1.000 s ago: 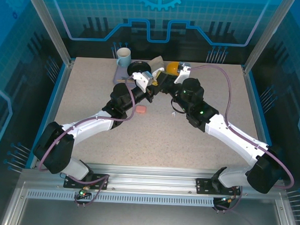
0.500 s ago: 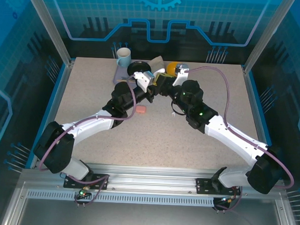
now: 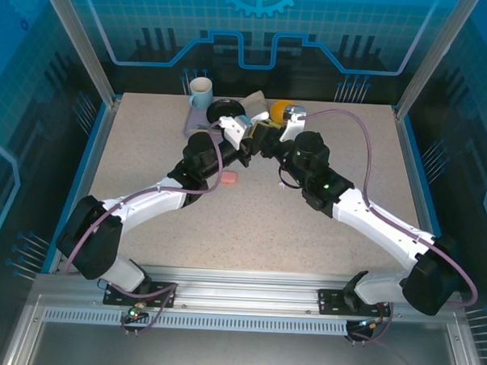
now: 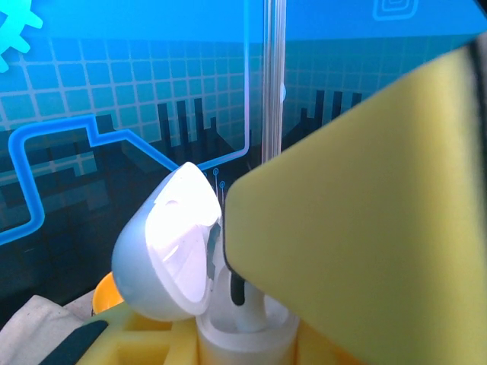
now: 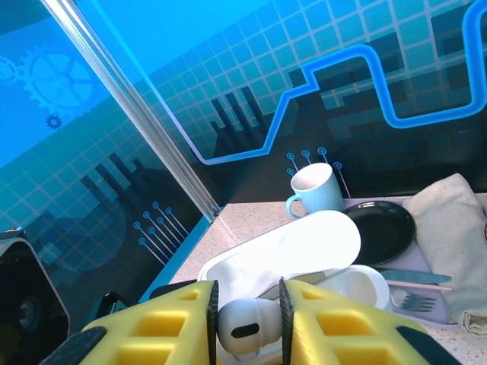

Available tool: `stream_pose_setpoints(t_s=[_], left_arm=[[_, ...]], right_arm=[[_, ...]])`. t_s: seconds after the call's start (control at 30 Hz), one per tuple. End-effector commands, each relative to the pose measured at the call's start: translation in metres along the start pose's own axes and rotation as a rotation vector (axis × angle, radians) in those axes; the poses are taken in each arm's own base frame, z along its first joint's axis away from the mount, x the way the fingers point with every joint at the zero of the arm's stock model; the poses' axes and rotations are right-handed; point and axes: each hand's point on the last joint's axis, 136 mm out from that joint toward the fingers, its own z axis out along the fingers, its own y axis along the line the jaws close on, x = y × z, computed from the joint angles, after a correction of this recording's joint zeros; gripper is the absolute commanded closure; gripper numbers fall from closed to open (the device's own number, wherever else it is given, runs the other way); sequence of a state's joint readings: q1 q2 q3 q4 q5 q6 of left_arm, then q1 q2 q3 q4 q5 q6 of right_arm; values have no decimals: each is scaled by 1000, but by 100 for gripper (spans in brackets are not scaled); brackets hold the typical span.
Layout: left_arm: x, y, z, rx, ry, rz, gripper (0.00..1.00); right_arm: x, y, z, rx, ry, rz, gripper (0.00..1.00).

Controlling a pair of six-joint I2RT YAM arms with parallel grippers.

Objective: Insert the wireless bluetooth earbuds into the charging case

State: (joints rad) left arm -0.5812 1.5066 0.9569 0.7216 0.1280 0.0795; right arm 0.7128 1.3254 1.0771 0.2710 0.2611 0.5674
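Right jaws turned slightly; one earbud [image 5: 245, 321] pinched, one case [image 4: 163, 247] open.

Take mug [image 3: 200, 92] as your anchor. Plate [image 3: 224, 110] just right of mug, on mat [image 3: 193, 123]; fork [image 5: 415, 300] beside plate on same mat. Cloth [image 3: 255, 100] right of plate, farther from mug. Second case [image 3: 227, 178] on table [image 3: 147, 162], well before mug. Your arms meet before-right of mug: charging case [image 4: 163, 243] in left gripper [image 4: 242, 338], earbud [image 5: 240, 328] in right gripper [image 5: 245, 313].

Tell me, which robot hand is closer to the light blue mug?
Left. The left gripper, holding the charging case, sits just right of the light blue mug; the right gripper, pinching a white earbud, is farther right, past the left one.
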Motion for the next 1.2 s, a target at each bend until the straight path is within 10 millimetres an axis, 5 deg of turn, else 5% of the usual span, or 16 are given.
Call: stream_pose_setpoints(t_s=[0.0,0.47,0.8,1.17], left_arm=[[-34,-7,4,26,-95,14,100],[-29,-8,3,30,-83,5,100],[-25,-8,1,30,-74,-3,100],[-21,-9,1,34,-65,-7,100]], right_arm=[[3,6,-5,-10,17,-10,71],[-16,0,-7,12,-20,19,62],[-29,-4,-6,13,-36,63,38],[-46,-9,-11,7,-71,126,30]])
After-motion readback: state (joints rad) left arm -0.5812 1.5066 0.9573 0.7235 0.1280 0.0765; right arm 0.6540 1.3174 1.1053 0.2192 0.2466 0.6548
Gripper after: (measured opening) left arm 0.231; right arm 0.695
